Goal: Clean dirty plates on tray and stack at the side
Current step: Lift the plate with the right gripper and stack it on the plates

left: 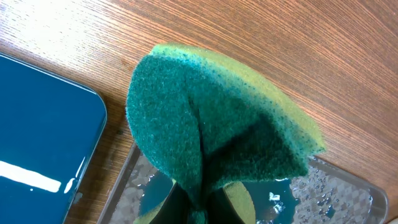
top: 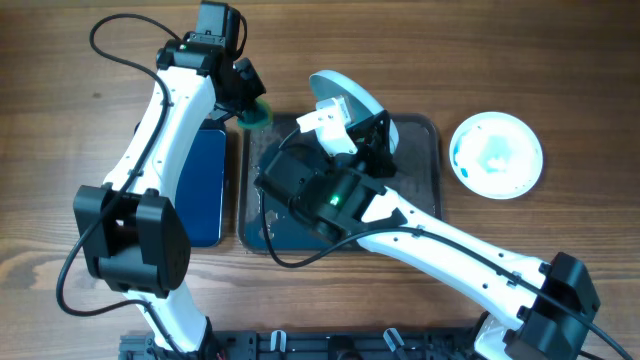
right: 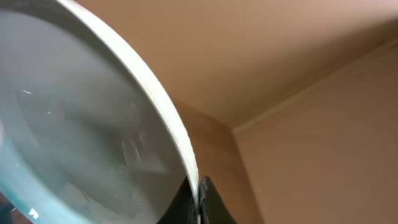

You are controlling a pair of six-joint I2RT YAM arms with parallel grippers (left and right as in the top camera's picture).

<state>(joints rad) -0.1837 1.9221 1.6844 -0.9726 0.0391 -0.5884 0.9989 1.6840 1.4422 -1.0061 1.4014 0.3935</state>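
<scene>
My right gripper [top: 375, 140] is shut on the rim of a white plate [top: 350, 105] and holds it tilted up on edge above the dark tray [top: 430, 160]. In the right wrist view the plate [right: 81, 124] fills the left, its rim pinched between my fingers [right: 199, 202]. My left gripper [top: 245, 100] is shut on a folded green sponge [top: 255, 113] at the tray's far left corner, apart from the plate. The sponge [left: 211, 124] fills the left wrist view above the wet tray [left: 342, 193]. A second plate [top: 496, 155] with teal smears lies flat on the table right of the tray.
A smaller tray with a blue inside [top: 205, 185] lies left of the dark tray, under my left arm; it also shows in the left wrist view [left: 43, 124]. Water pools on the dark tray's floor.
</scene>
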